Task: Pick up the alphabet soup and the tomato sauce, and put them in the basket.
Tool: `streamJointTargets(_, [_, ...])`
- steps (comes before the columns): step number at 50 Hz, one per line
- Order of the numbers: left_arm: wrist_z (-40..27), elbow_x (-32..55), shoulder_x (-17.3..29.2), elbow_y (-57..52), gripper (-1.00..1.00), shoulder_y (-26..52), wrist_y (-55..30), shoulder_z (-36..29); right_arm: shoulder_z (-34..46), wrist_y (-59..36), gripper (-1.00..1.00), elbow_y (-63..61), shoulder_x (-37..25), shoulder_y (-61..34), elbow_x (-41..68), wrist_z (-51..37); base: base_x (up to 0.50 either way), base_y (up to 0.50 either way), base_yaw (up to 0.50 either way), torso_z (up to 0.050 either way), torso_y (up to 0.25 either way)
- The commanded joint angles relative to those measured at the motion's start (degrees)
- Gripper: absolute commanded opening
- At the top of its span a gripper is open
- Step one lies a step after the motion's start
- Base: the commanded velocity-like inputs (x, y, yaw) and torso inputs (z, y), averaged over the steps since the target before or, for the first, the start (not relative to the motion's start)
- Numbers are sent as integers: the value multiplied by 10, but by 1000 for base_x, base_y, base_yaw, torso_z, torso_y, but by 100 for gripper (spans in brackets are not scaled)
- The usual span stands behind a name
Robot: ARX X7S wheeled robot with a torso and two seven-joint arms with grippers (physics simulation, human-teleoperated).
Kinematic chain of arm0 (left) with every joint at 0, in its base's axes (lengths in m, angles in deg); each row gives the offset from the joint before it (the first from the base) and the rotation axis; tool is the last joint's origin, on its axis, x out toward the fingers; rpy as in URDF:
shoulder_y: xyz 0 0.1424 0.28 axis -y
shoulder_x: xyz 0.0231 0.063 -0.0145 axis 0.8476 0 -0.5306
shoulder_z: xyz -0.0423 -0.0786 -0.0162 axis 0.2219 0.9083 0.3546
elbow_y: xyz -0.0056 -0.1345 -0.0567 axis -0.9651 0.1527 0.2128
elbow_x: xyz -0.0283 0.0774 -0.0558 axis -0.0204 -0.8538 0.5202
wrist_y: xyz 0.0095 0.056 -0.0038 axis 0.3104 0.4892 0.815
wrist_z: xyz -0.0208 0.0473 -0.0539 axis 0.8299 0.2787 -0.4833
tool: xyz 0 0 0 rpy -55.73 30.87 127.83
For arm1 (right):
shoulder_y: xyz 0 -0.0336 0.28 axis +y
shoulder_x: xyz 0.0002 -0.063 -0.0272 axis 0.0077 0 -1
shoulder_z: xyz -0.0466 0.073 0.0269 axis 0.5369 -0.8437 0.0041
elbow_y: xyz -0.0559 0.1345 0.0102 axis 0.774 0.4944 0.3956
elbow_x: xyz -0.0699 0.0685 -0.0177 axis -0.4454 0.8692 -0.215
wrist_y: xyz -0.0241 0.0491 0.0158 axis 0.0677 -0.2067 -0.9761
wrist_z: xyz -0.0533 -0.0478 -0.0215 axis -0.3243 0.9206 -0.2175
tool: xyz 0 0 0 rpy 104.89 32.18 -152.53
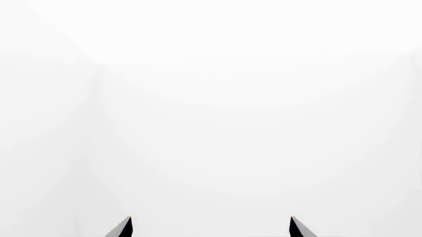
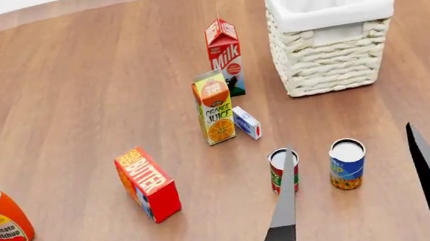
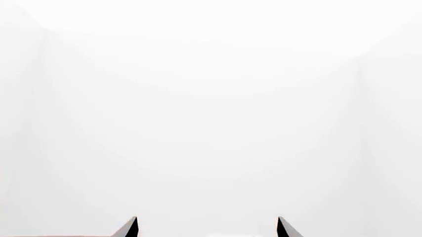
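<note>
Right gripper [image 2: 357, 201] is hanging spread over the alphabet soup [image 2: 347, 164] (tomato sauce [image 2: 282, 171] alongside); the basket [image 2: 329, 24] is showing its lining and woven sides.

A bare simulated test scene: groceries stand on a round wooden table [image 2: 62, 86] against blank white surroundings.

The right gripper [image 2: 356, 195] has long, dark grey fingers [image 2: 284, 213] (flat, blade-like, tapering to points) on blocky bases.

Two cans [image 2: 284, 171], two cartons [image 2: 215, 107], one basket [image 2: 335, 62].
</note>
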Motion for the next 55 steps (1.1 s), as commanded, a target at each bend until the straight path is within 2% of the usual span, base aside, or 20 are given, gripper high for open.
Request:
streamJointTargets(1, [-5,8,6,-6,100,0,-7,-3,7,9,100,-5,-6,5,1,-7,0,0,0,50,45])
streamJointTargets(7, [-1,-1,7,8,100,-13,28,-10,10,58,100,25,-9,26,1,-11,0,0,0,42,35])
streamJointTargets(9, [-1,-6,9,11,100,-15,28,-15,8,11,100,-4,-9,8,9,-10,0,0,0,0,0])
streamJointTargets(11, [0,-2,10,8,100,-15,28,-16,9,12,100,-3,-10,8,11,-10,0,0,0,0,0])
streamJointTargets(12, [0,-1,11,7,100,-15,27,-17,12,49,100,21,-10,22,6,-12,0,0,0,0,0])
streamJointTargets(13, [0,-1,12,7,100,-15,28,-18,11,16,100,0,-11,10,11,-11,0,-141,0,0,0])
streamJointTargets(14, [0,0,12,7,100,-14,28,-17,14,50,100,21,-11,23,7,-12,0,-152,0,0,0])
streamJointTargets(17, [-2,2,13,6,100,-14,29,-17,15,9,100,-5,-13,7,10,-12,0,-151,0,0,0])
streamJointTargets(24, [-4,4,17,5,100,-14,27,-20,20,8,100,-6,-17,7,9,-14,0,-201,0,0,0])
streamJointTargets(25, [-4,4,18,4,100,-13,27,-20,23,48,100,18,-18,22,3,-16,0,-305,0,0,0])
streamJointTargets(29, [-6,4,20,2,100,-12,25,-20,24,3,100,-10,-19,4,5,-16,0,-287,0,0,0])
streamJointTargets(30, [-6,5,20,1,100,-13,25,-21,28,44,100,15,-20,20,1,-18,0,-266,0,0,0])
streamJointTargets(32, [-7,2,21,4,100,-13,28,-23,27,4,100,-10,-20,4,4,-17,0,-264,0,0,0])
streamJointTargets(50, [-13,-3,25,14,100,-16,41,-31,36,23,100,5,-27,12,2,-25,0,-260,0,0,0])
streamJointTargets(55, [-14,-3,27,20,100,-18,48,-32,42,83,100,44,-31,34,-6,-31,0,-239,0,0,0])
